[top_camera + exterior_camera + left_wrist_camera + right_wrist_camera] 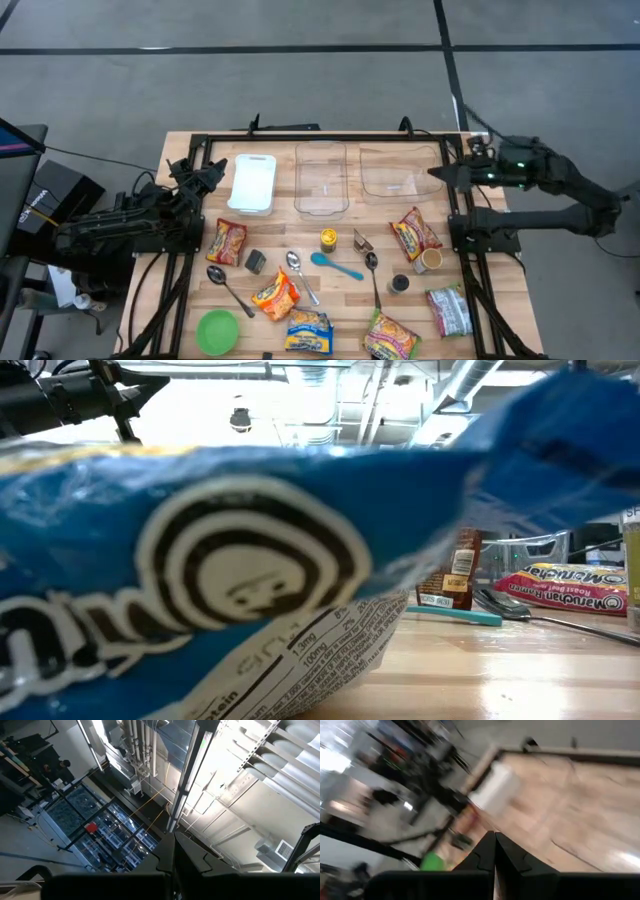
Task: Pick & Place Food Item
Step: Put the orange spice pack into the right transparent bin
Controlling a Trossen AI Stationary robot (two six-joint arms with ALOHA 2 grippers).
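We hold our left gripper [213, 172] closed and empty at the table's [330, 250] left edge. Our right gripper [436, 172] is likewise pinched shut on nothing, beside the clear containers [321, 178].

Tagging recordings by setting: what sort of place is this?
Probably a robotics lab in an industrial building: a wooden table framed by black rails, a bare concrete floor, and exposed ceiling ducts.

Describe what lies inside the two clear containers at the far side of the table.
Both clear containers look empty; only the wooden table shows through them. Nothing covers them from above.
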